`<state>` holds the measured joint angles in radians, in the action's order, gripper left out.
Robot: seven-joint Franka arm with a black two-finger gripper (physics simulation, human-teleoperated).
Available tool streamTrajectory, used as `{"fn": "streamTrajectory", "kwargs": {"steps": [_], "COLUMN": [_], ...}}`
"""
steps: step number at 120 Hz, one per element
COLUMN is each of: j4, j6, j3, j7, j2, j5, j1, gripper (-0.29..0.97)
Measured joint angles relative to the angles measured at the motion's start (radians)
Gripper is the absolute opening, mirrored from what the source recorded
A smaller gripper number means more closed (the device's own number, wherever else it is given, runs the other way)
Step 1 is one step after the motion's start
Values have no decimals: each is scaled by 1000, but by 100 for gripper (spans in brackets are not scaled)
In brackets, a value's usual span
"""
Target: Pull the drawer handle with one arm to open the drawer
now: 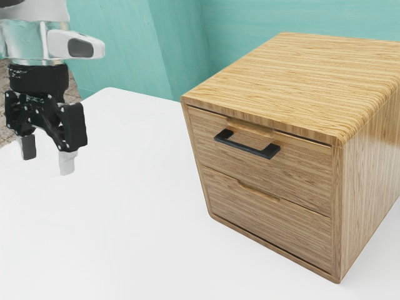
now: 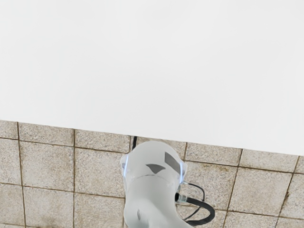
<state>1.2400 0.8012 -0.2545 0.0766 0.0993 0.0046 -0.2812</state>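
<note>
Wooden drawer [image 1: 294,164] shut, black handle [image 1: 247,144], tool [image 1: 47,156] parted, empty, well away

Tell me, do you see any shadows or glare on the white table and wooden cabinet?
Exterior view: the table is flat, even white with no glare; the gripper throws no visible shadow on it, and the cabinet only a faint grey shade along its base. Wrist view: the table is plain white, the floor tiles evenly lit.
</note>
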Motion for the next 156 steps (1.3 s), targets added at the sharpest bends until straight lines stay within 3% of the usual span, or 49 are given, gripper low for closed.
{"fn": "streamTrajectory", "kwargs": {"steps": [14,29,36,50,56,61,66,82,98,121,156], "j4": [20,48,78,269,336,366,378,389,399,456,531], "j6": [200,305,402,625,691,730,755,808,884,1049,1260], "j3": [-46,-127,-139,-201,-300,-451,-543,-621,-769,-796,-729], "j7": [40,64,-6,-246,-348,-425,-491,-668,-811,-974,-1185], "j2": [-23,-20,-15,84,163,256,304,313,308,299,281], "j5": [17,96,110,138,147,149,149,137,163,140,-35], "j1": [0,35,52,29,-35,-150,-209,-281,-453,-515,-522], "gripper": [68,68,68,68,68,68,68,65,47,32,26]}}
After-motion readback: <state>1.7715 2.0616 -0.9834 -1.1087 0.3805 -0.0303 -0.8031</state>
